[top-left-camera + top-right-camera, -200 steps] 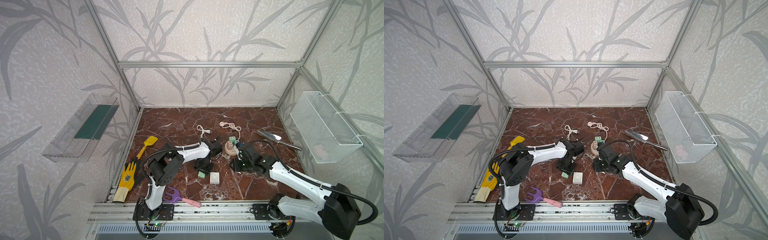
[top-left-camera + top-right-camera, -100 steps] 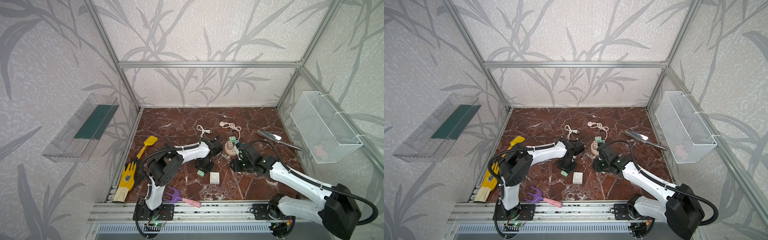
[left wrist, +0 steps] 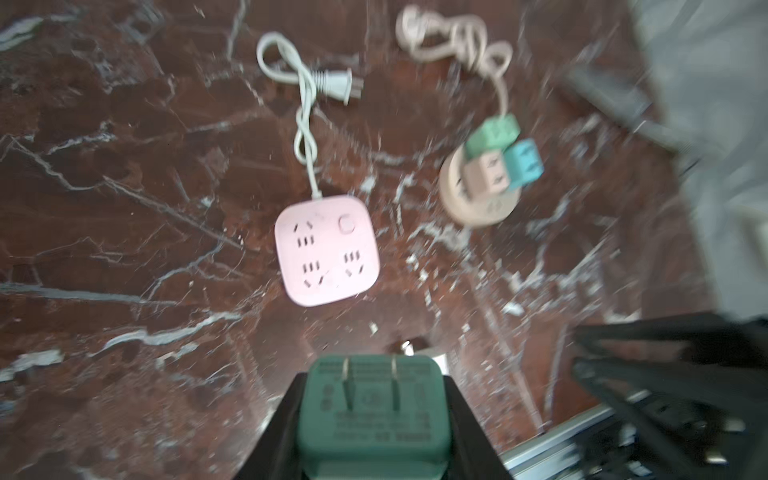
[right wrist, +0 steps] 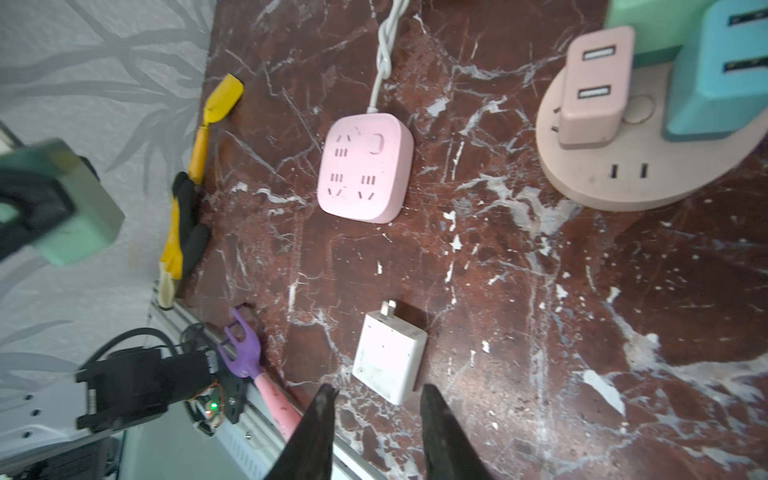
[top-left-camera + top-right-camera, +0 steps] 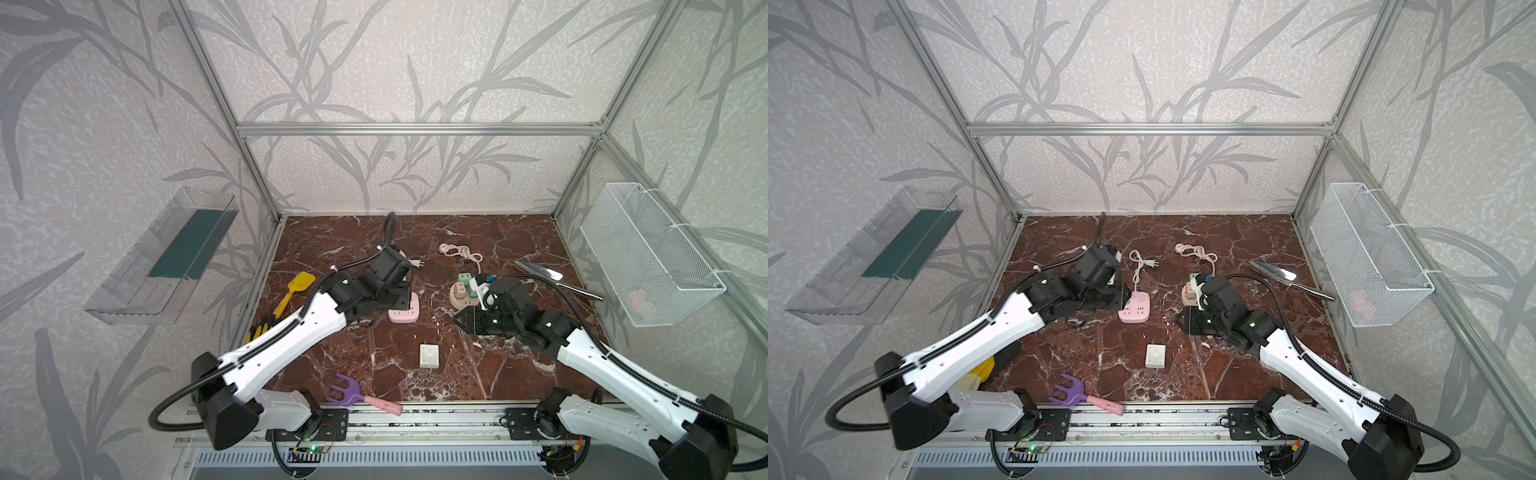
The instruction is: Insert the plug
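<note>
Firmly, the left gripper (image 3: 374, 384) clenched the green square plug adapter (image 3: 374, 419).
Its two prongs pointed up toward the wrist camera, not toward the pink square power strip (image 3: 327, 249).

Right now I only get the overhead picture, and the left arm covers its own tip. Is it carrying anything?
Observer: Yes, its wrist view shows the left jaws clamped on a green plug, two prongs bare.
Operator: Where do the prongs point?
Observer: Up toward the wrist camera, not toward the pink socket block, which lies ahead, apart from them.
Operator: And the other side?
Observer: The right jaws stand slightly apart, holding nothing.
</note>
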Action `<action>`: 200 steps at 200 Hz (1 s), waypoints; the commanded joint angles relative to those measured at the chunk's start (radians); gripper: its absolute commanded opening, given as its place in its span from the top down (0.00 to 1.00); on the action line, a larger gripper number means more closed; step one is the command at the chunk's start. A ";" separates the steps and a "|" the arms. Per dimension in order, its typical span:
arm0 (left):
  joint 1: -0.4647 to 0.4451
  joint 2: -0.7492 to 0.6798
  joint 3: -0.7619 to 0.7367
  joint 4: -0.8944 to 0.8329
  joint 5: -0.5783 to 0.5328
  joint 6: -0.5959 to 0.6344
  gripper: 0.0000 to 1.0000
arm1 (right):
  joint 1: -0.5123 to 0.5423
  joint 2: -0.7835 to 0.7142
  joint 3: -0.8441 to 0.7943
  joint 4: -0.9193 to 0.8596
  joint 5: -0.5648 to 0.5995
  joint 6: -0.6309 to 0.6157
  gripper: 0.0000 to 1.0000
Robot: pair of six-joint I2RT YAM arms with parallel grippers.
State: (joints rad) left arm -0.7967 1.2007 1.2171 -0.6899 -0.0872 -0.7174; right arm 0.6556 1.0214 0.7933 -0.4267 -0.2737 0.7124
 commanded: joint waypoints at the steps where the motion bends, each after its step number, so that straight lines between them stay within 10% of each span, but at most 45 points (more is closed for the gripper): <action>1: 0.004 -0.142 -0.153 0.377 -0.075 -0.235 1.00 | 0.008 -0.020 0.040 0.150 -0.063 0.110 0.64; 67: -0.017 -0.174 -0.389 0.995 -0.120 -0.696 1.00 | 0.019 0.123 -0.119 1.072 -0.063 0.489 0.49; 108: -0.020 -0.167 -0.392 1.015 -0.142 -0.791 1.00 | 0.025 0.267 -0.138 1.439 -0.023 0.629 0.42; 200: -0.020 -0.130 -0.482 1.187 -0.146 -0.855 1.00 | 0.067 0.270 -0.054 1.335 -0.027 0.622 0.41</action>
State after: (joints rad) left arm -0.8150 1.0569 0.7418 0.3943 -0.2272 -1.5394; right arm 0.7109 1.3190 0.6838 0.9337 -0.2825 1.3392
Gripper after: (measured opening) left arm 0.374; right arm 0.601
